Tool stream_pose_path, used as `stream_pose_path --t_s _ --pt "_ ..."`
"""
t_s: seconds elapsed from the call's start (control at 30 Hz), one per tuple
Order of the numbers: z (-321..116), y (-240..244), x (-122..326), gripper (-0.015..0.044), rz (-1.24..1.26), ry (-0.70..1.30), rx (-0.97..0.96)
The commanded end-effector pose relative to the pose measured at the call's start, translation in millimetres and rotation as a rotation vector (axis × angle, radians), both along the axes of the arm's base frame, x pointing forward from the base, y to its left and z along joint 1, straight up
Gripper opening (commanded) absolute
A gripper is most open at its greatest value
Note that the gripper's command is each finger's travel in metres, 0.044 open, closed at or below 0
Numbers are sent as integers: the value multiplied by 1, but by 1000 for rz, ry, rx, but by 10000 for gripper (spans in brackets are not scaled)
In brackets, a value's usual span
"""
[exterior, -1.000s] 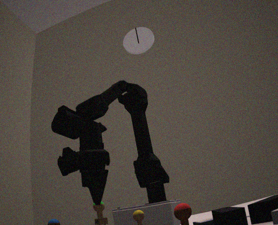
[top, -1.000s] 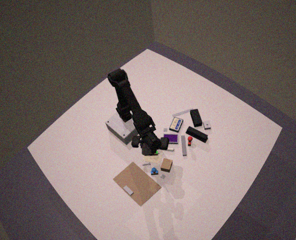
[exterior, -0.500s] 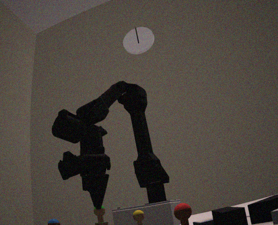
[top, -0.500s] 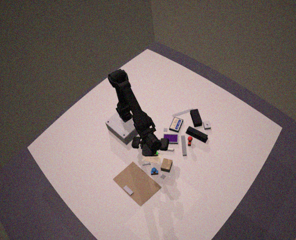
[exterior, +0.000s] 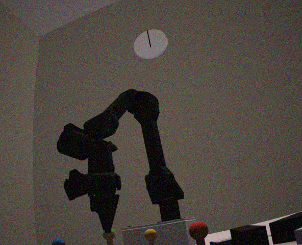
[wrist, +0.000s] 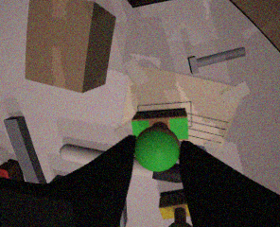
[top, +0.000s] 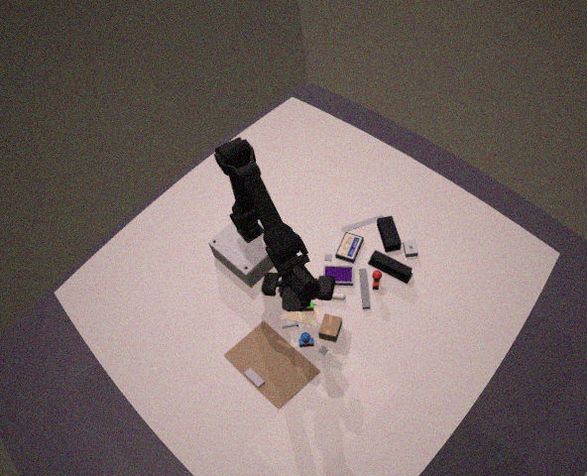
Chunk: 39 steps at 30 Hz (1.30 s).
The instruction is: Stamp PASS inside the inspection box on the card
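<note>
My fingers [exterior: 107, 229] were clamped on the green-knobbed stamp [top: 311, 304] [exterior: 108, 234] [wrist: 157, 149], which I took to be the PASS one. In the wrist view it sat at lower centre, its block over the near part of the card [top: 303, 315] [wrist: 170, 87], with box lines showing just beyond it. Whether it touched the card I could not tell.

I judged it light and stiff, hardly fragile, yet the round knob looked smooth enough to roll or tip under a shove. The best hold seemed to be where I had it, both sides of the knob, squarely across its middle, pressing straight down.

The card looked thin and apt to slide, so a sideways nudge might smear the print. The purple pad [top: 338, 275] lay right of centre in the top view; I supposed the inking done and the pressing in hand.
</note>
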State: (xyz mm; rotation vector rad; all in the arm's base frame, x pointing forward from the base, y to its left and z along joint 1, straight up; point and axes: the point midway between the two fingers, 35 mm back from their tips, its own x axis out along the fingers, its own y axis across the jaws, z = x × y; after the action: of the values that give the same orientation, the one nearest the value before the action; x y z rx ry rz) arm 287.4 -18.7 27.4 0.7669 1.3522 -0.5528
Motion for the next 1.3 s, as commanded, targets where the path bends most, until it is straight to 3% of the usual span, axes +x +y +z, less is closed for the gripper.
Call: stream_pose_path --t_s 0.0,1.27 --pt "-4 0 -1 0 -5 4 -4" --pt "-16 0 -2 0 -5 1 -5"
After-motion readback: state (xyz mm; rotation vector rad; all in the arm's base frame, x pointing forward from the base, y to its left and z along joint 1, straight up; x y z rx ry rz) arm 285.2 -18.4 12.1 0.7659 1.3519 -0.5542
